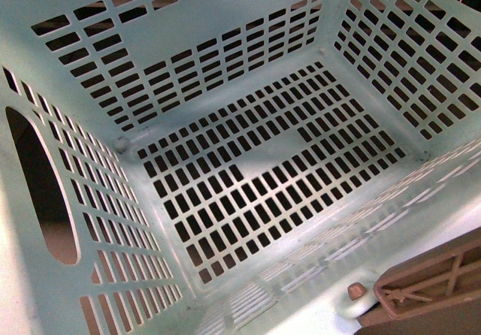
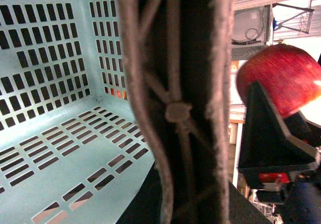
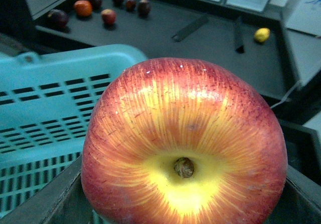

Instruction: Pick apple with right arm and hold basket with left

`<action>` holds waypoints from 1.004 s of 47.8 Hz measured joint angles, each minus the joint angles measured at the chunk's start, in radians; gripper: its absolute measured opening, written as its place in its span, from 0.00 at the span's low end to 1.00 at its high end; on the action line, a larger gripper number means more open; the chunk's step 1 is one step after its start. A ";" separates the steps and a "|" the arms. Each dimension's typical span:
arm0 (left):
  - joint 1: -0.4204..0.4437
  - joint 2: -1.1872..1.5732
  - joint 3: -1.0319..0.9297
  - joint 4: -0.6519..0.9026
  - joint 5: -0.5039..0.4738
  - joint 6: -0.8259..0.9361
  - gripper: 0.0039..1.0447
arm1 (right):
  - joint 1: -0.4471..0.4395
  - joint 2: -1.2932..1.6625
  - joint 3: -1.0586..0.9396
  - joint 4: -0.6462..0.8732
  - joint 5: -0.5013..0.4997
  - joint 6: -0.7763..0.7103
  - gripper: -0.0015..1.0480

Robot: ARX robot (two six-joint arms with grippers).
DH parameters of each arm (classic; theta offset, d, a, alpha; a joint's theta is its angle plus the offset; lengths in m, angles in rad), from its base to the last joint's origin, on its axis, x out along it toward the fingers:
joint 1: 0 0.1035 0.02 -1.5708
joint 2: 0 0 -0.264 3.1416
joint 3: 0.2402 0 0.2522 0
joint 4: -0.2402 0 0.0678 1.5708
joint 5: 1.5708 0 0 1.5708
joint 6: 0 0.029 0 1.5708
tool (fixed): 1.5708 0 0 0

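Two end effectors: left one (image 2: 178,113) at the basket (image 1: 225,19), right one (image 3: 178,206) on the apple (image 3: 183,143).
Right end effector, state: closed on the apple; dark jaw pieces show low on either side of the fruit in the right wrist view.
Apple, place: up in the air, clear of the tabletop (image 3: 210,38), seated between the right jaws and touching both. Its stem pit faces the wrist camera.
Apple against basket: outside it, near the rim. In the left wrist view it sits on the far side of the lattice finger from the slotted interior.
Left end effector, state: one lattice finger fills the left wrist view, close against the basket's edge. Its partner is hidden, so whether it is clamped cannot be told.
Lattice finger, front view: lies on the rim at the lower right corner.
Basket, inside: floor bare, no fruit on it.
Why held so (judgement): a hold at the rim steadies the light basket against sliding or tipping. The apple is gripped across its width, which suits a round, smooth fruit.
Background: several small fruits (image 3: 83,8) on the dark tabletop, well apart from the apple.
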 joint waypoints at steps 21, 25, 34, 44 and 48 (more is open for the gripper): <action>0.000 0.000 0.000 0.000 -0.002 0.000 0.06 | 0.156 0.066 -0.037 0.012 0.043 0.053 0.93; 0.000 0.000 0.000 0.000 0.000 0.000 0.06 | 0.154 0.058 -0.042 0.010 0.063 0.057 0.91; 0.000 0.004 -0.002 -0.001 -0.006 0.006 0.06 | 0.128 -0.023 -0.080 0.018 0.201 0.087 0.91; 0.000 0.004 -0.002 -0.001 -0.005 0.002 0.06 | 0.101 -0.082 -0.092 0.018 0.278 0.113 0.91; 0.000 0.004 -0.002 -0.001 -0.003 0.003 0.06 | 0.101 -0.079 -0.096 0.018 0.278 0.114 0.91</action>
